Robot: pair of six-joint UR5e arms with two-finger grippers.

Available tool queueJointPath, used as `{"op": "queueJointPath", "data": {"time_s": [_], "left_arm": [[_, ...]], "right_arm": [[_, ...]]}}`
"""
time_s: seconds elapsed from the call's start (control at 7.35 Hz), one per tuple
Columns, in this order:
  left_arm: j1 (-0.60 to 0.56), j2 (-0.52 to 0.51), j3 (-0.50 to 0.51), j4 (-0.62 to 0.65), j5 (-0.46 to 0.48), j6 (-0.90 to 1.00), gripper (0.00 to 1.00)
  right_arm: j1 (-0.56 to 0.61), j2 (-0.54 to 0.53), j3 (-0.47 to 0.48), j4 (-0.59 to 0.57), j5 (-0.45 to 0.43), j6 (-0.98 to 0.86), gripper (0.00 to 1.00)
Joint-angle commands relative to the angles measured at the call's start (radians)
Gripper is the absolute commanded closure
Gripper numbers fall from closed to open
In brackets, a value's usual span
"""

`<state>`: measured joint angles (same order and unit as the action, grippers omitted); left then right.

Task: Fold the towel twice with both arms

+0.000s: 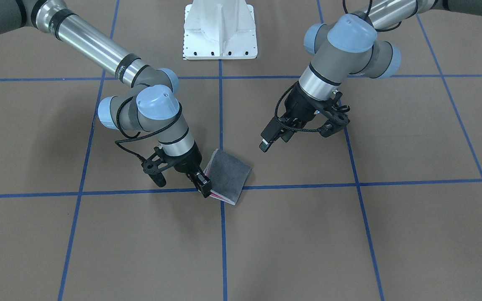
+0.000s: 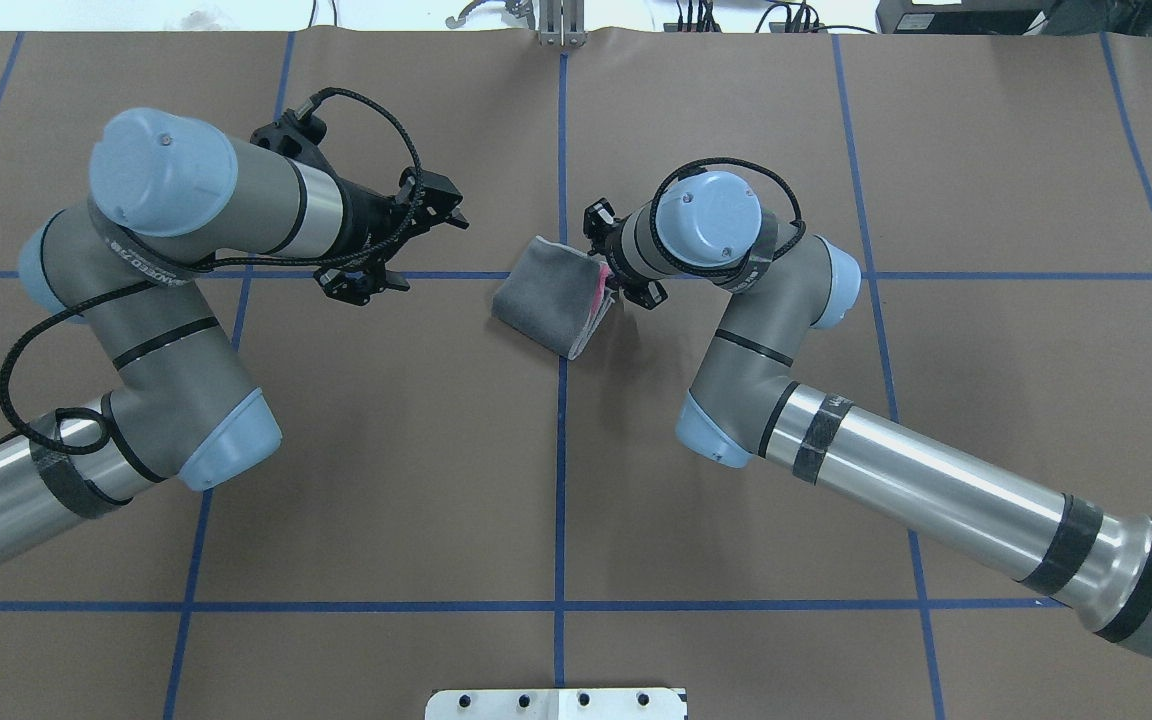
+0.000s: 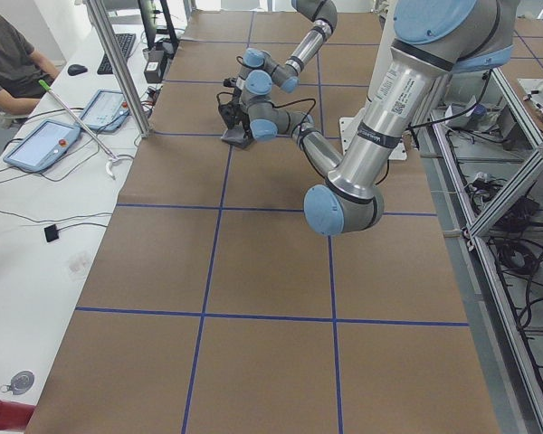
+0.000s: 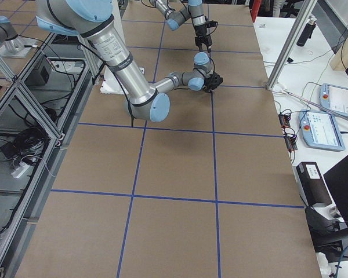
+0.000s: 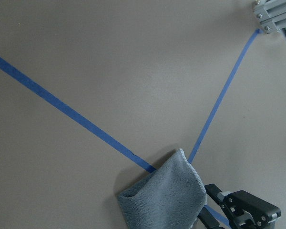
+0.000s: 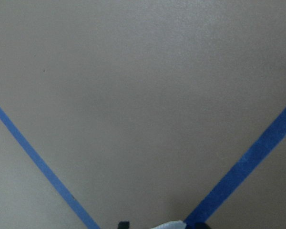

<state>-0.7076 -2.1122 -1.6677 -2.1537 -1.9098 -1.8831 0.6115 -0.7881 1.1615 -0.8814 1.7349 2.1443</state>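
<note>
A: Where's the towel (image 1: 229, 175)?
B: Centre of the bench (image 1: 349, 234), folded small, grey side out. My right gripper (image 1: 202, 187) seems to have its jaws half open, closing on the open pink edge.
A: And beyond?
B: My left gripper (image 1: 275, 136) hangs clear, jaws wide, leaving room.

I see a table (image 1: 349, 242) covered in matt brown paper, ruled with smooth blue tape (image 1: 223, 251). Near the centre of the front view lies the towel (image 1: 229, 172): fuzzy, matt dark grey terry cloth, a pink face peeping out at its edge. The left arm (image 1: 341, 54) and right arm (image 1: 94, 44) have shiny brushed-metal tubes, matt grey joints and smooth pale blue plastic caps. The left gripper (image 1: 266, 142) and right gripper (image 1: 204, 189) are matt black, with braided black cables (image 1: 149, 136). At 12 o'clock stands a glossy white painted metal pedestal (image 1: 219, 29).
</note>
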Motion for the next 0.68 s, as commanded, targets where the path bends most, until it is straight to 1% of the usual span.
{"op": "queueJointPath", "data": {"time_s": [0.0,0.27,0.41,0.54], "left_arm": [[-0.001,0.000,0.000,0.000,0.000,-0.001,0.00],[0.000,0.000,0.000,0.000,0.000,-0.001,0.00],[0.000,0.000,0.000,0.000,0.000,-0.001,0.00],[-0.001,0.000,0.000,0.000,0.000,-0.001,0.00]], "right_arm": [[-0.002,0.001,0.007,-0.001,0.000,-0.006,1.00],[-0.001,-0.008,0.047,-0.011,0.003,-0.006,1.00],[-0.002,-0.010,0.072,-0.054,0.003,-0.006,1.00],[-0.002,-0.028,0.085,-0.059,0.003,-0.007,1.00]]}}
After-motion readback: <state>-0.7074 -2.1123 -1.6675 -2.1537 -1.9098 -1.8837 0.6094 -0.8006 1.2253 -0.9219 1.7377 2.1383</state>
